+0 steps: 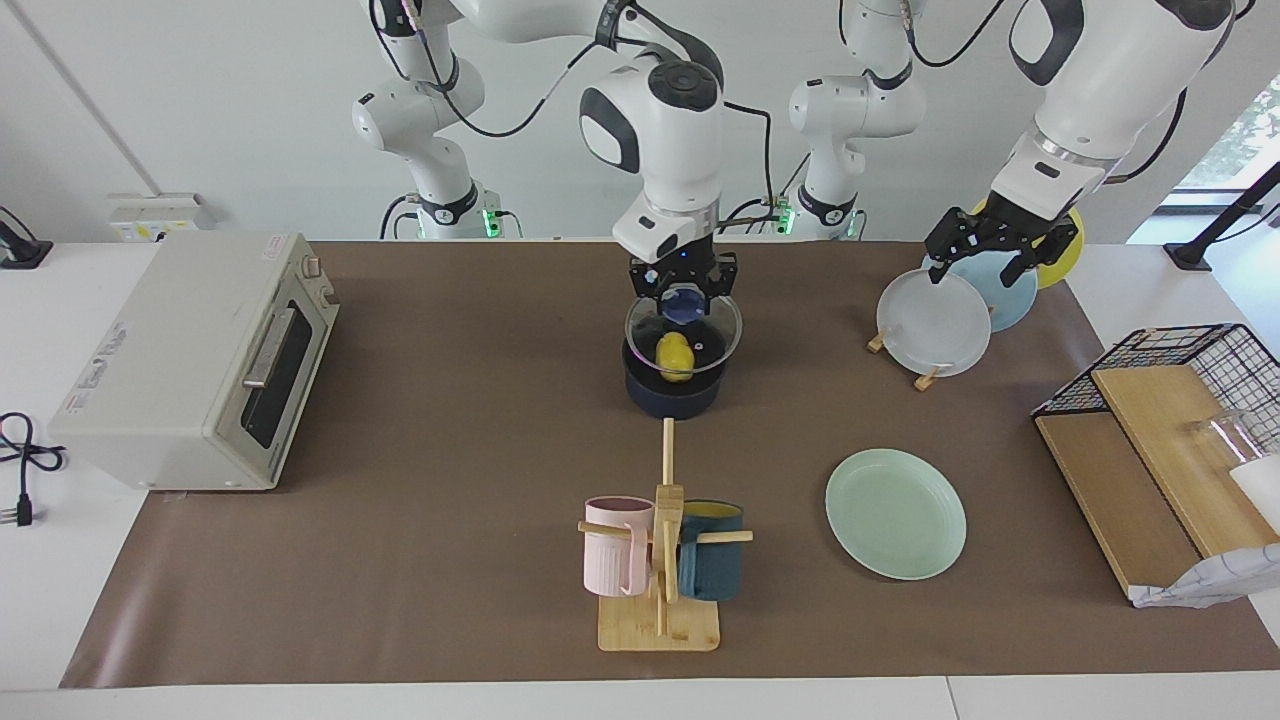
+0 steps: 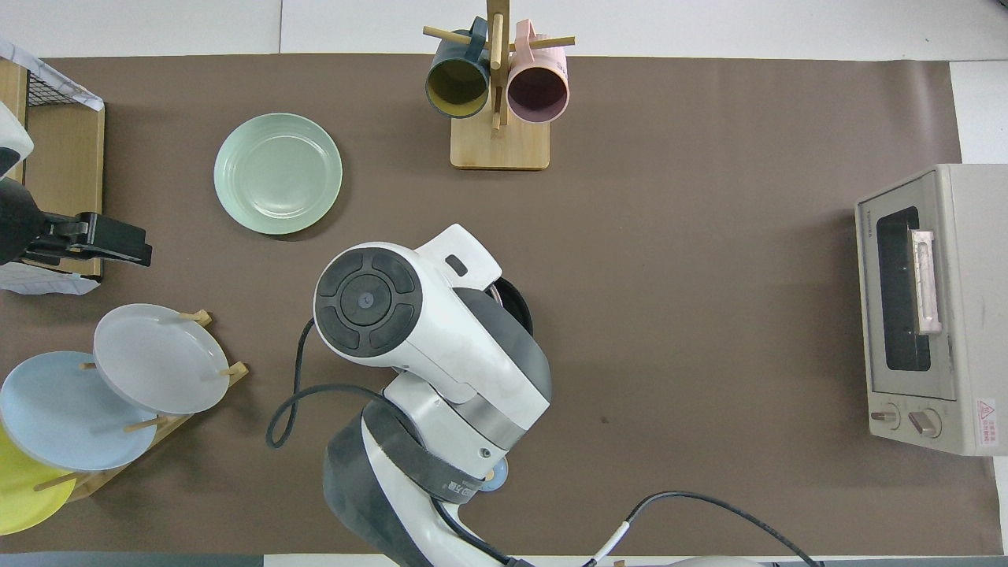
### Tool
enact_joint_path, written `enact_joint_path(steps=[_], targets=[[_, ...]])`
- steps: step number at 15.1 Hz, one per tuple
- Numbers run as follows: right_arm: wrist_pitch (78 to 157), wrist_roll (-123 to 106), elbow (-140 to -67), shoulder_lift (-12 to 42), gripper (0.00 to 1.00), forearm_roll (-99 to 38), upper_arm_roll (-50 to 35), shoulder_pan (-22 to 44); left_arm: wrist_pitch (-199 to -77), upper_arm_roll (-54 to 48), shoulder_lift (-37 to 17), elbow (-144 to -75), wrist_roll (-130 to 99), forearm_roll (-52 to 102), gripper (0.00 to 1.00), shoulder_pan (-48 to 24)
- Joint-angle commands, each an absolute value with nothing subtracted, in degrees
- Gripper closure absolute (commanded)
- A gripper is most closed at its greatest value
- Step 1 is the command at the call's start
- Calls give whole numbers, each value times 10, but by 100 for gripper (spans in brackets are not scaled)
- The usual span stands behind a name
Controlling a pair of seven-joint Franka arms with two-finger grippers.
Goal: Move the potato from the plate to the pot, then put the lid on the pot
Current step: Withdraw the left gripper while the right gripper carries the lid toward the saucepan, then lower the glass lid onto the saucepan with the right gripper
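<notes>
1. Facing view: my right gripper (image 1: 684,293) is clamped on the blue knob of the lid (image 1: 685,335), holding it tilted just above the pot (image 1: 673,388).
2. Potato (image 1: 675,357) lies inside the pot; the plate (image 1: 895,513) is bare, toward the left arm's end of the surface.
3. Lid is glass: I judge it stiff, heavy for its size, breakable and slippery at the rim, so the knob is the sound hold.
4. My left gripper (image 1: 980,258) waits with fingers apart over the plate rack (image 1: 932,325).
5. Overhead view: my right arm hides pot and lid.
</notes>
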State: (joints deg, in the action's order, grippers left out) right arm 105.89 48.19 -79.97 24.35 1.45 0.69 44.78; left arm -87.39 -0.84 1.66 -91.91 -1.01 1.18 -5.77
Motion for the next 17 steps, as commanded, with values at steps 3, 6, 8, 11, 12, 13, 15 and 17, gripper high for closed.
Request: enact_joint_path(steps=[3,6,8,11,12,13,15,17], targets=[[1041,453,-795,246,100,25,8,425,-874,-6,25,-933,-20,-2,0,-63],[1041,451,-812,247,100,27,7,429,-884,-5,13,-908,-25,5,0,-64],[1041,450,-820,247,100,27,7,429,-884,-4,10,-906,-25,3,0,-66],[1040,441,-825,246,100,26,7,429,-886,-4,11,-907,-20,3,0,-66],[1038,440,-827,246,100,26,7,428,-883,-5,14,-910,-23,3,0,-66],[1038,440,-833,244,100,26,7,428,-880,-5,15,-912,-24,3,0,-65],[1041,441,-848,239,100,25,7,429,-882,-5,17,-918,-25,3,0,-65],[1045,441,-859,236,100,24,7,430,-876,-5,19,-918,-25,3,0,-63]])
